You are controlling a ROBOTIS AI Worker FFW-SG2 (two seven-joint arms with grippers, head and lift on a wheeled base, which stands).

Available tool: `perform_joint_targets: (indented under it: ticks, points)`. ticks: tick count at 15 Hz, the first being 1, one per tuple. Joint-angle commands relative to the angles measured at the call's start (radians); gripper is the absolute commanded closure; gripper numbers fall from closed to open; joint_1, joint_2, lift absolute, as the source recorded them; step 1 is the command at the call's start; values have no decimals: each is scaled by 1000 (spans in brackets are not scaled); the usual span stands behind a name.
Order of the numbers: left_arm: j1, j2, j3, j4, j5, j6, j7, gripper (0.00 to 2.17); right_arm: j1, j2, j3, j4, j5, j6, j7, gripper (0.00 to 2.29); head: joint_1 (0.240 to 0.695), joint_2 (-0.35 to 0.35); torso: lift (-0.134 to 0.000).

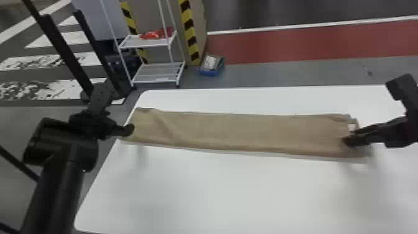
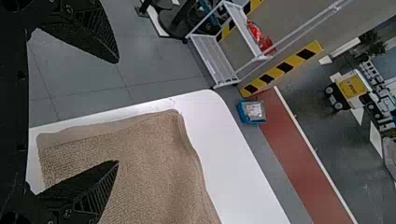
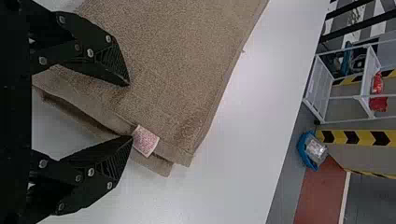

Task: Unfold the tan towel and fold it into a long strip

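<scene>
The towel (image 1: 236, 130) lies as a long strip across the far part of the counter (image 1: 217, 193), running from the left edge toward the right, its layers slightly uneven at the right end, where a pale label (image 3: 145, 141) sticks out. The left end effector (image 1: 129, 129) is at the strip's left end with its fingers spread wide, and the right end effector (image 1: 350, 141) is at the right end, fingers parted too, one fingertip right by the label.
</scene>
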Motion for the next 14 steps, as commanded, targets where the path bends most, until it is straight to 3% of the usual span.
perform_joint_targets:
  ticks: [1,7,9,11,14]
  points:
    - [8,0,0,-3,1,0,-1,134,1,1,-8,-3,-8,3,0,539,695,215,-123]
    - [20,1,3,-5,0,0,-1,134,1,-5,-3,-11,15,34,3,623,695,213,-123]
    - [25,1,3,-5,0,0,-1,137,-4,-7,0,-8,18,40,5,964,695,212,-123]
    - [28,0,3,-6,0,0,-1,137,-4,-8,-3,-10,19,37,2,1470,695,211,-123]
    - [34,1,11,-13,1,0,-1,137,-1,-14,-45,-22,18,37,0,1504,695,207,-123]
